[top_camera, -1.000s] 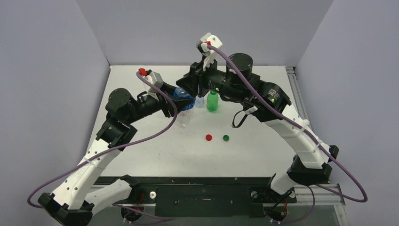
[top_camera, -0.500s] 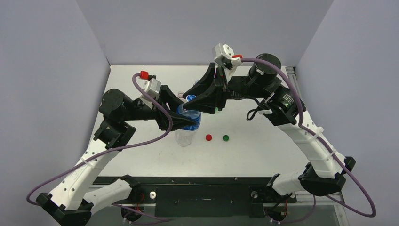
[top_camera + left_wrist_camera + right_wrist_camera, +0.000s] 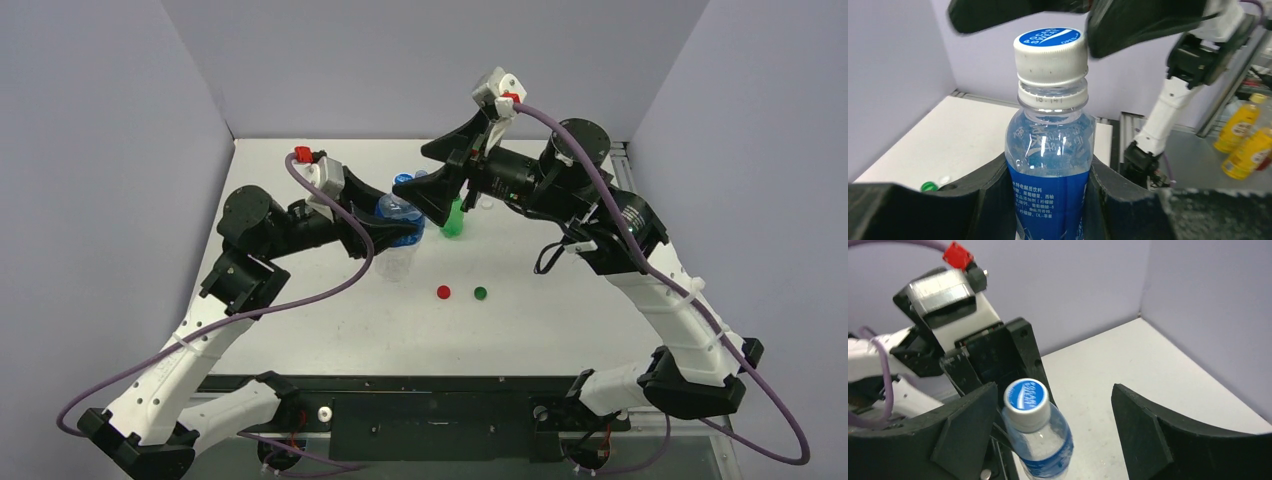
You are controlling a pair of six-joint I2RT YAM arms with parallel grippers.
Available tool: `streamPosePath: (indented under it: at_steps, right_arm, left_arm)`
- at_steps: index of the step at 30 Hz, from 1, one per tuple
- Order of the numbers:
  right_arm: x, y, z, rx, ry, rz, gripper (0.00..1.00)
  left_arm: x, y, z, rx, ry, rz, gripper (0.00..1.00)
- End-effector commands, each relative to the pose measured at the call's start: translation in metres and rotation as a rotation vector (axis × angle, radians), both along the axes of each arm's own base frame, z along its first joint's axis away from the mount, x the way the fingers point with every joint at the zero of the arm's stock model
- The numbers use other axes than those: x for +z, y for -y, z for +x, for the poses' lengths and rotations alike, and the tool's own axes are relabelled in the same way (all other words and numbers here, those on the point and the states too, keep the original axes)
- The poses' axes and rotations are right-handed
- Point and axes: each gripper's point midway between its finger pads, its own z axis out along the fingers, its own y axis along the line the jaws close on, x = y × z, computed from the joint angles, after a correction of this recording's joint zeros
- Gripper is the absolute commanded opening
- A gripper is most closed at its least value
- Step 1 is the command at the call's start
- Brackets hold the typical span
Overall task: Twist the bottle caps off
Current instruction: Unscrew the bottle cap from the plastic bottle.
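The left arm (image 3: 205, 335) rises from the near left corner, elbow high, forearm reaching right toward the table's middle. The left gripper (image 3: 398, 232) points right, its fingers (image 3: 983, 200) pressed against both sides of the blue-labelled bottle (image 3: 1050, 165). The right arm (image 3: 672, 300) arches high from the near right and folds back leftward. The right gripper (image 3: 428, 172) is spread wide around the cap (image 3: 1050, 47).

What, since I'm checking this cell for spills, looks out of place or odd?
Nothing spilled or damaged. The small round red plastic cap and green plastic cap lie loose on the white table, apart from bottles. The left gripper holds the clear blue-labelled bottle, capped.
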Motion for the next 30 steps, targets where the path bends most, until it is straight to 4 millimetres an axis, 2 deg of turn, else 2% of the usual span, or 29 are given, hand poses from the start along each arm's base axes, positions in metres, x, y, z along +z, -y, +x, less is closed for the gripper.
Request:
streamPosePath:
  at_steps: [1,2,3,4,7,11,14,17,22,25,30]
  right_arm:
    - [0.024,0.028,0.025,-0.371,0.04,-0.029,0.79]
    - [0.031,0.021,0.026,-0.391,0.041,-0.032,0.8]
    - [0.021,0.026,0.034,-0.464,0.021,-0.081,0.8]
    - [0.027,0.02,0.035,-0.476,0.023,-0.079,0.8]
    - [0.012,0.013,0.046,-0.55,0.003,-0.134,0.81]
    - [0.008,0.002,0.051,-0.555,-0.016,-0.121,0.81]
    - [0.008,-0.006,0.051,-0.535,-0.026,-0.111,0.76]
    - [0.005,-0.017,0.049,-0.494,-0.035,-0.106,0.64]
    - [0.001,-0.026,0.048,-0.439,-0.062,-0.099,0.51]
    - [-0.001,-0.026,0.051,-0.417,-0.094,-0.084,0.34]
    - [-0.008,-0.023,0.048,-0.341,-0.107,-0.104,0.14]
  left_arm:
    - [0.002,-0.015,0.038,0.242,0.073,0.008,0.06]
    - [0.0,-0.016,0.042,0.262,0.068,0.014,0.06]
    - [0.0,-0.019,0.049,0.3,0.065,0.014,0.06]
    - [-0.001,-0.02,0.053,0.324,0.06,0.014,0.06]
    - [-0.002,-0.021,0.055,0.338,0.063,0.018,0.07]
    - [-0.003,-0.022,0.053,0.334,0.069,0.018,0.07]
    - [-0.002,-0.022,0.053,0.338,0.074,0.019,0.07]
    - [-0.004,-0.022,0.053,0.339,0.071,0.021,0.07]
    - [-0.003,-0.022,0.053,0.34,0.075,0.021,0.07]
    - [-0.003,-0.022,0.053,0.339,0.073,0.021,0.07]
    - [-0.002,-0.022,0.053,0.338,0.077,0.02,0.07]
